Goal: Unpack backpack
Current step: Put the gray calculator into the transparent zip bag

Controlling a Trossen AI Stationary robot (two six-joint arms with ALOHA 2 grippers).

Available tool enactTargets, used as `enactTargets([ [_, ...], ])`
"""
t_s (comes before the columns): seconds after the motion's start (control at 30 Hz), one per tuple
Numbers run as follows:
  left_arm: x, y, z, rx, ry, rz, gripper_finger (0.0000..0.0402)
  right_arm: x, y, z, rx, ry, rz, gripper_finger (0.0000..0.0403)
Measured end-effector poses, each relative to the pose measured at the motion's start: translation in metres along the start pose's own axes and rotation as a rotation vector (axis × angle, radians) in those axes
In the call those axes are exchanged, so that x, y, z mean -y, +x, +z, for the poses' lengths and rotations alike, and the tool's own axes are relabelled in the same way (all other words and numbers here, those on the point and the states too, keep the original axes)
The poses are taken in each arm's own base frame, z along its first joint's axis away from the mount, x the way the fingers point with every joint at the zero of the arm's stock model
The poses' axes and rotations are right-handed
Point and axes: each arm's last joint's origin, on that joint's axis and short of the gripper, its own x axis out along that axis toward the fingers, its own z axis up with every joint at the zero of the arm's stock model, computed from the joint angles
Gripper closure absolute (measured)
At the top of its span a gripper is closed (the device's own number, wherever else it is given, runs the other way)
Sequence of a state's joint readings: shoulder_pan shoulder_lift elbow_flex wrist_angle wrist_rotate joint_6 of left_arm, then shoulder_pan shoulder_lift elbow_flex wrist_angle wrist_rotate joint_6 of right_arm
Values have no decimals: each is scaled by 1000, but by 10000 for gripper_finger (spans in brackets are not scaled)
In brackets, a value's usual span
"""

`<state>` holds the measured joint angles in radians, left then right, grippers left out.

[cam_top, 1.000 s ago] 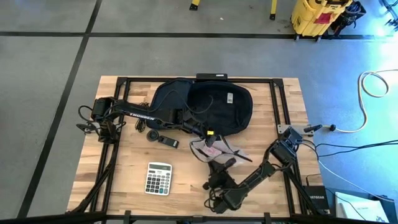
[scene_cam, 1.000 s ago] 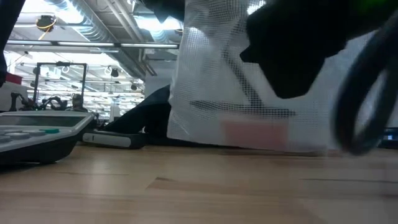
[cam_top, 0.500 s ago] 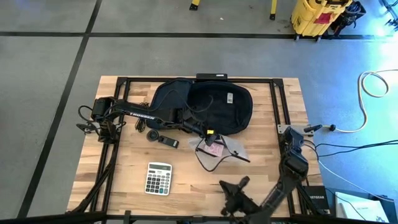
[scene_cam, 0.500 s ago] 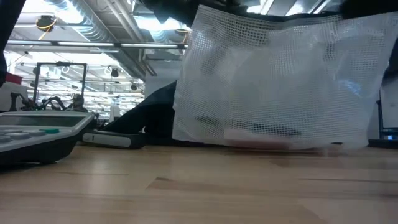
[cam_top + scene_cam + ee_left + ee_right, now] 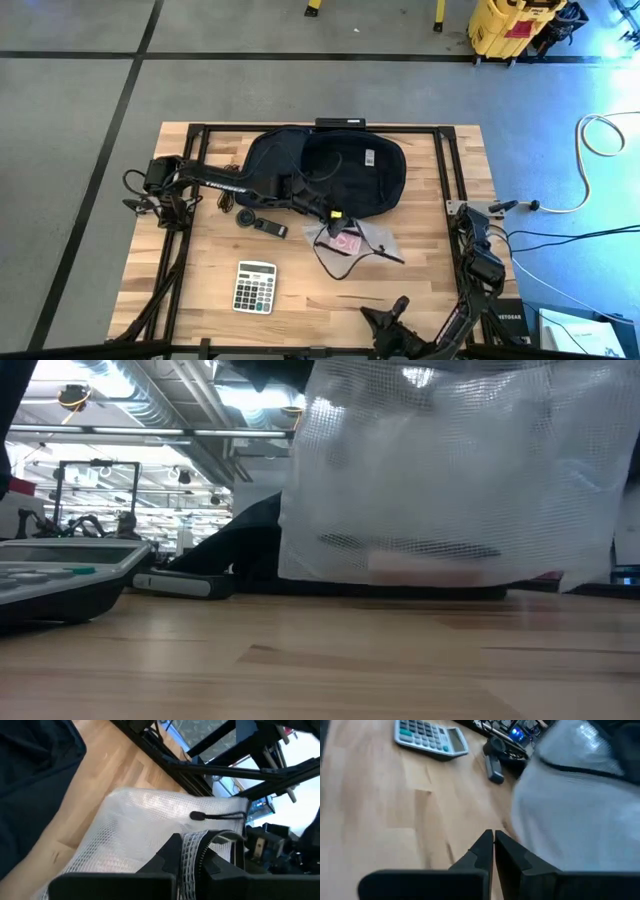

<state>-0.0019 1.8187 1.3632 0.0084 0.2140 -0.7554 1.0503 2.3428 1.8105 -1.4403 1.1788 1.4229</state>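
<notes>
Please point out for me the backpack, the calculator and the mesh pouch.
backpack (image 5: 350, 172): high view, on its dark front panel.
calculator (image 5: 255, 288): high view, on its keypad.
mesh pouch (image 5: 368, 238): high view, on its clear mesh side.

The backpack (image 5: 330, 172) was laid at the far middle of the surface (image 5: 210, 305), with the left arm stretched across its near edge from the left side. The mesh pouch (image 5: 352, 244) was positioned just in front of the backpack, held at its top edge by the left gripper (image 5: 335, 218). A calculator (image 5: 256, 287) was placed nearer the front, left of the pouch and well apart from it. Small items (image 5: 262, 223) were set between the calculator and the backpack. The right gripper (image 5: 398, 306) was stationed at the front edge, right of the calculator, clear of the pouch.
</notes>
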Motion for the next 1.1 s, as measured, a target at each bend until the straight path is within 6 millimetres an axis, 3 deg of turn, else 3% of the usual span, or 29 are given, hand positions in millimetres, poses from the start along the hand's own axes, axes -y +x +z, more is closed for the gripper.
enactTargets([
  [0.17,5,1,-5,0,10,3,402,18,-4,23,11,10,-27,402],
  [0.3,3,2,-10,-21,6,48,402,50,0,52,67,55,-46,402],
  [0.5,4,2,-14,-32,51,76,402,99,16,75,58,116,-90,394],
  [0.6,7,3,-17,-37,90,76,402,123,25,76,-32,102,-102,371],
  [0.7,10,4,-20,-24,131,88,402,146,33,77,-122,135,-103,323],
  [0.8,12,4,-21,-21,159,89,402,173,37,87,-161,228,-94,251],
  [0.97,11,4,-21,-17,200,104,402,176,63,93,-324,273,-2,117],
  [1.1,11,4,-21,-19,232,108,402,177,81,99,-413,307,68,47],
])
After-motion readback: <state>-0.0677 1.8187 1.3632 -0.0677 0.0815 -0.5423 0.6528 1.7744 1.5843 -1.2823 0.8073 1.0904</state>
